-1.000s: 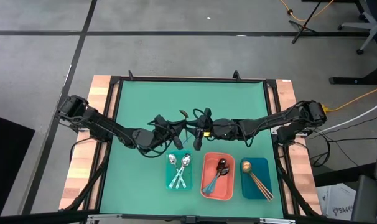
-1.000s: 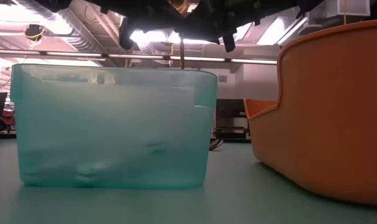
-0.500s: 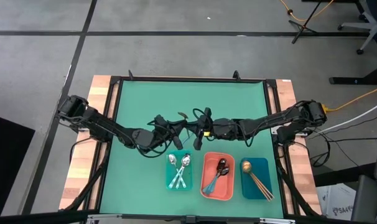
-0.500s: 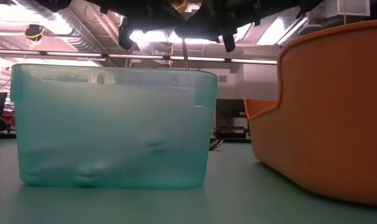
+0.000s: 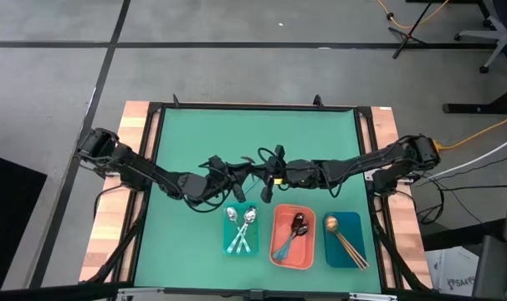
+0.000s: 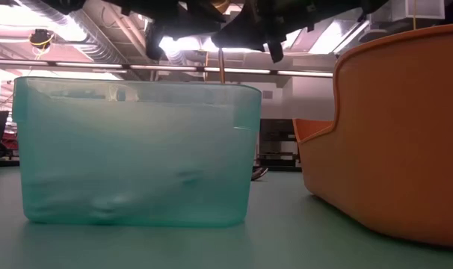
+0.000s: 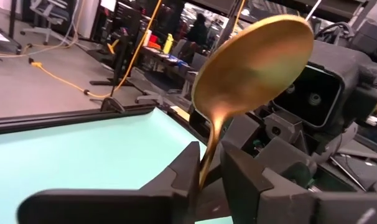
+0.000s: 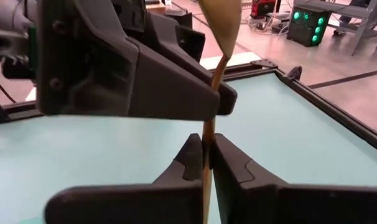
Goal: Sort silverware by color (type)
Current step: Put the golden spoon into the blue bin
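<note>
A gold-copper spoon [image 7: 254, 68] stands upright in the air over the middle of the table, bowl up, between my two grippers. My right gripper [image 8: 207, 155] is shut on its thin brown handle. My left gripper [image 7: 208, 174] is open, one finger on each side of the spoon's neck [image 7: 208, 155]. In the high view the left gripper [image 5: 241, 169] and the right gripper [image 5: 266, 173] meet tip to tip. The handle's lower end [image 6: 221, 67] shows above the teal tray in the low view. My right gripper pinches the spoon's thin handle [image 8: 208, 134] between its two fingers, which come about level from the table's right and lie across it. The spoon stands upright, bowl [image 8: 223, 25] on top, lifted clear of the table. My left gripper's fingers flank the neck; I cannot tell whether they touch it.
Three trays stand in a row near the table's front edge. The teal tray [image 5: 229, 248] holds silver spoons, the coral tray [image 5: 277, 255] dark spoons, and the dark blue tray [image 5: 356, 227] gold ones. The green mat [image 5: 195, 134] lies bare at the far and left sides.
In the low view the spoon's handle has tipped slightly, and a dark gripper part above it has shifted. Both arms have stayed where they were, with the spoon still up between them.
</note>
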